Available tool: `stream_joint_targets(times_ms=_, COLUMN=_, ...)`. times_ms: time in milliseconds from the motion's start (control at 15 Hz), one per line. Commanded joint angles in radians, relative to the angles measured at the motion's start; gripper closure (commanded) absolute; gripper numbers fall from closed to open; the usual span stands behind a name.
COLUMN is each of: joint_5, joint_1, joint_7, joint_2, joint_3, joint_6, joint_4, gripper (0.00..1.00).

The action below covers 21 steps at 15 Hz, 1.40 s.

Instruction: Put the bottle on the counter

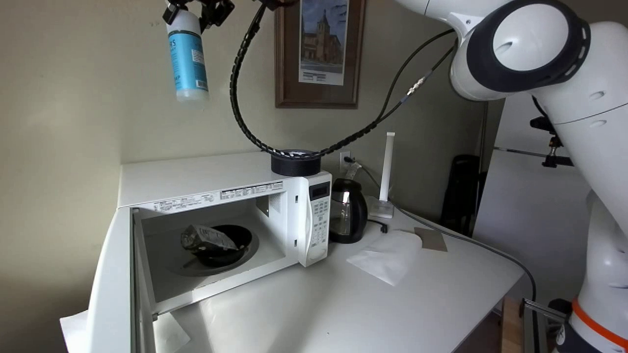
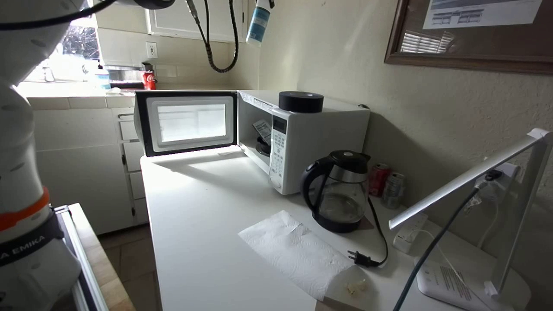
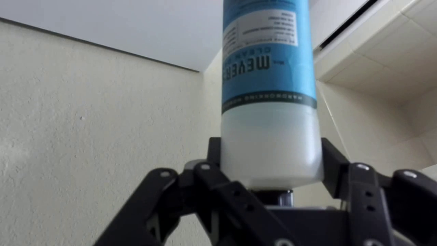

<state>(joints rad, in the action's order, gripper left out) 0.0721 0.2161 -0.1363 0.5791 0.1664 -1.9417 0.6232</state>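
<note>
The blue bottle [image 1: 189, 61] hangs in the air, slightly tilted with its base down, high above the microwave. It also shows near the top edge in an exterior view [image 2: 258, 23]. In the wrist view the bottle [image 3: 268, 68] fills the upper middle. My gripper [image 3: 271, 153] is shut on its white shoulder, one finger on each side. A dark cap [image 3: 273, 197] shows partly behind the fingers. The white counter [image 1: 343, 304] lies well below; it also shows in an exterior view [image 2: 194, 216]. Most of the gripper is cut off in both exterior views.
The microwave [image 1: 221, 169] stands on the counter, its door [image 2: 190, 121] open. A bowl with a packet [image 1: 211, 240] is inside, a black roll [image 1: 295, 164] on top. A kettle [image 2: 339, 190], paper towel [image 2: 298, 250], lamp [image 2: 471, 177] and cans [image 2: 380, 179] stand or lie nearby.
</note>
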Motion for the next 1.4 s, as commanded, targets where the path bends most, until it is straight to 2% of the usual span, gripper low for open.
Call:
stream_joint_targets(times_ms=0, joint_5=0.030, joint_1=0.015, joint_7=-0.071, joint_2=-0.155, joint_3=-0.019, joint_6=0.176, joint_4=0.153, gripper=0.57)
stream_joint_targets(times_ms=133, joint_5=0.008, joint_1=0.007, joint_7=-0.088, joint_2=-0.217, joint_3=-0.005, joint_6=0.211, joint_4=0.210, gripper=0.57)
stream_joint_targets(times_ms=200, joint_5=0.012, joint_1=0.010, joint_7=-0.054, joint_2=-0.121, joint_3=-0.005, joint_6=0.187, joint_4=0.085, gripper=0.32)
stream_joint_targets(times_ms=400, joint_5=0.012, joint_1=0.009, joint_7=-0.069, joint_2=-0.183, joint_3=-0.004, joint_6=0.204, joint_4=0.149, gripper=0.32)
stream_joint_targets(times_ms=667, joint_5=0.012, joint_1=0.008, joint_7=-0.073, joint_2=-0.192, joint_3=-0.004, joint_6=0.204, joint_4=0.174, gripper=0.32)
stream_joint_targets(times_ms=733, joint_5=0.012, joint_1=0.008, joint_7=-0.073, joint_2=-0.192, joint_3=-0.004, joint_6=0.204, joint_4=0.175, gripper=0.57)
stream_joint_targets(times_ms=933, joint_5=0.022, joint_1=-0.020, joint_7=-0.068, joint_2=-0.268, joint_3=-0.021, joint_6=0.112, joint_4=0.354, gripper=0.57)
stream_joint_targets(times_ms=1133, joint_5=-0.016, joint_1=-0.062, joint_7=-0.019, joint_2=-0.337, joint_3=-0.018, joint_6=0.169, joint_4=0.496, gripper=0.57)
stream_joint_targets(times_ms=1333, joint_5=0.011, joint_1=-0.079, joint_7=-0.032, joint_2=-0.412, joint_3=-0.027, joint_6=0.207, joint_4=0.637, gripper=0.57)
